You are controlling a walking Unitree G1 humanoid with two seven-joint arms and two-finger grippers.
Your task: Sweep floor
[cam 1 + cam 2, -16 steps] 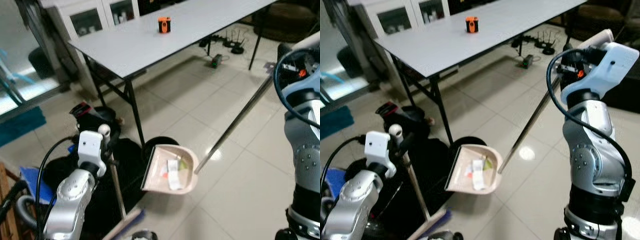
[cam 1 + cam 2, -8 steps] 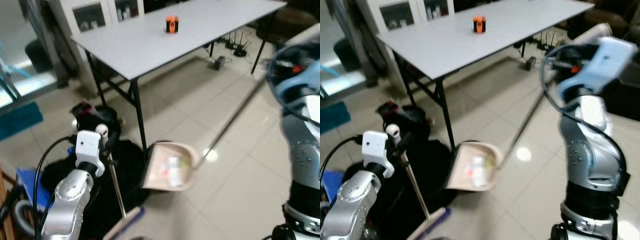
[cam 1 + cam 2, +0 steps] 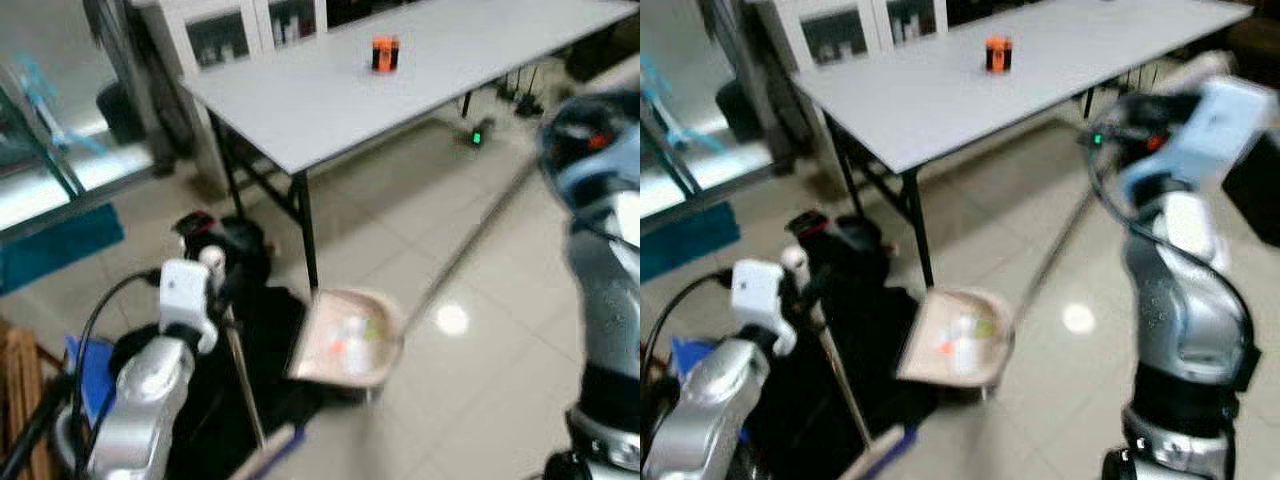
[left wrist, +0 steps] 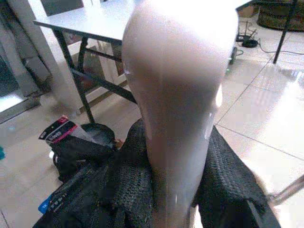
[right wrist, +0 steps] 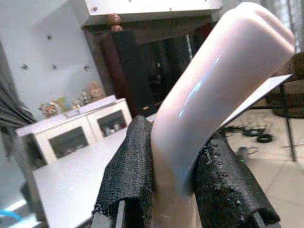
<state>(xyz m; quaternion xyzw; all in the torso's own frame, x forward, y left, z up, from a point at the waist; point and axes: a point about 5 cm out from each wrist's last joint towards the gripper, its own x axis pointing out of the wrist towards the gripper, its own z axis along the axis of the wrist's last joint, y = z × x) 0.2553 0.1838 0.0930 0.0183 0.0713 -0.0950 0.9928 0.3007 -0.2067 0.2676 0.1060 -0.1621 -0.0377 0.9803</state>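
Observation:
A beige dustpan (image 3: 345,342) hangs low by the table leg with white, orange and green litter (image 3: 958,345) in it. Its long metal pole (image 3: 470,240) runs up to my right gripper (image 5: 178,183), which is shut on the pole's pink grip (image 5: 209,85). At the lower left, my left gripper (image 4: 175,190) is shut on the pink top of the broom handle (image 4: 180,95). The broom's thin shaft (image 3: 240,370) slants down to the broom head (image 3: 268,447) at the bottom edge. The head views are blurred.
A grey folding table (image 3: 330,85) with a small orange object (image 3: 384,53) stands ahead; its black leg (image 3: 305,235) is just behind the dustpan. Black bags (image 3: 220,240) and dark fabric (image 3: 265,340) lie on the floor at the left. White cabinets (image 3: 240,30) line the back.
The whole picture has shifted right and blurred, so the camera moved. Both grippers keep their hold, and the dustpan stays by the table leg.

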